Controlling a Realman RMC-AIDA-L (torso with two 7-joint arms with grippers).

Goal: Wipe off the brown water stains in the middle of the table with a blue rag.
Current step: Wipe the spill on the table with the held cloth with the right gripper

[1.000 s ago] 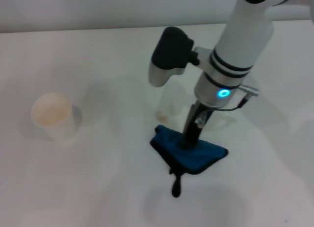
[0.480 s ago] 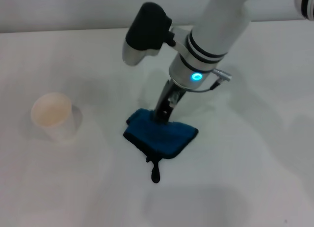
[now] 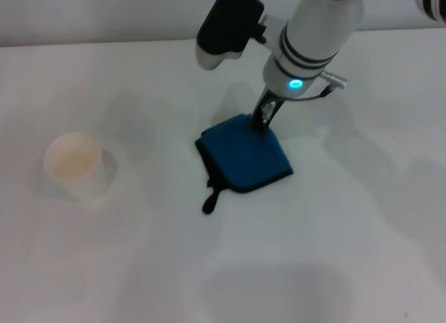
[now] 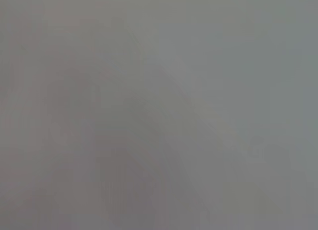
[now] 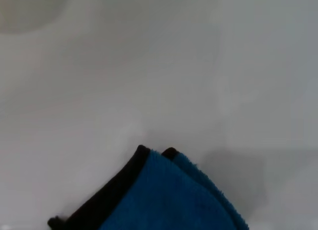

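The blue rag (image 3: 244,159) lies flat on the white table (image 3: 348,253) near its middle, with its black loop tab (image 3: 209,203) trailing toward me. My right gripper (image 3: 260,122) comes down from the far right, fingers together on the rag's far edge, pressing it onto the table. The right wrist view shows a corner of the rag (image 5: 169,200) with its black edging. No brown water stains show anywhere; the spot where they lay is under the rag. The left gripper is out of view, and its wrist view shows only a plain grey surface.
A white paper cup (image 3: 75,166) stands at the left of the table, well away from the rag. The right arm's white forearm with a blue light (image 3: 296,84) hangs over the table's far middle.
My right gripper dragged the rag first left, then away from me. The rag now covers the spot where tan blotches showed a second ago.
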